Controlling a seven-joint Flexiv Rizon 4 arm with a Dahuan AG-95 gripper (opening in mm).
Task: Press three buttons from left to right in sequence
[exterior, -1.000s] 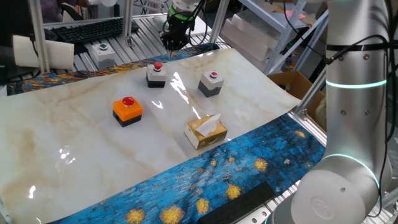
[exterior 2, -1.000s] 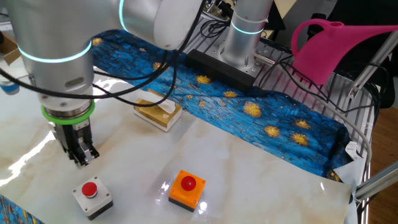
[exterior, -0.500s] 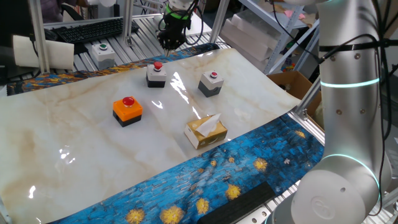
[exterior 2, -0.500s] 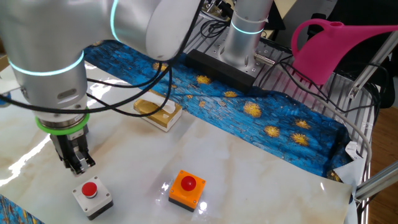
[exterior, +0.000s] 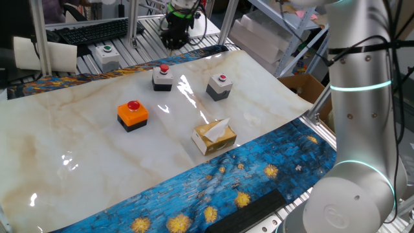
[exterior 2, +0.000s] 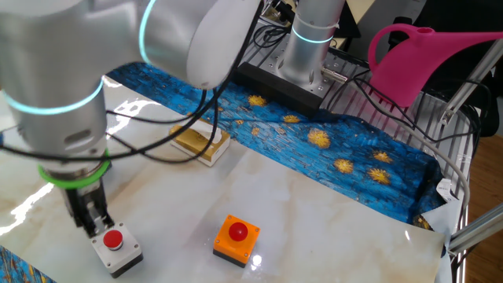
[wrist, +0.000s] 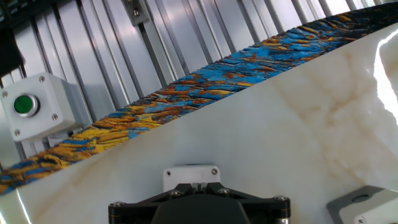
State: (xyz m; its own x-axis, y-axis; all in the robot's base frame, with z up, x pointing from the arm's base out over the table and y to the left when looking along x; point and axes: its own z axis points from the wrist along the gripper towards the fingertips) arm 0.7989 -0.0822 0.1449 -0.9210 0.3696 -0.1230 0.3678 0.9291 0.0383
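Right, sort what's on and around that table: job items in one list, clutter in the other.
For the job:
- orange button box
- middle grey button box
- right grey button box
- gripper

Lying about:
- tissue box
- pale box with green button
- pink watering can
- keyboard

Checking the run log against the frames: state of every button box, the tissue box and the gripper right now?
gripper: shut, pointing down, above the middle grey switch
orange switch: upright, red button untouched
middle grey switch: upright, contact with fingers unclear
right grey switch: upright, untouched
pale box with green button: off the mat, untouched
yellow tissue box: tissue sticking out the top
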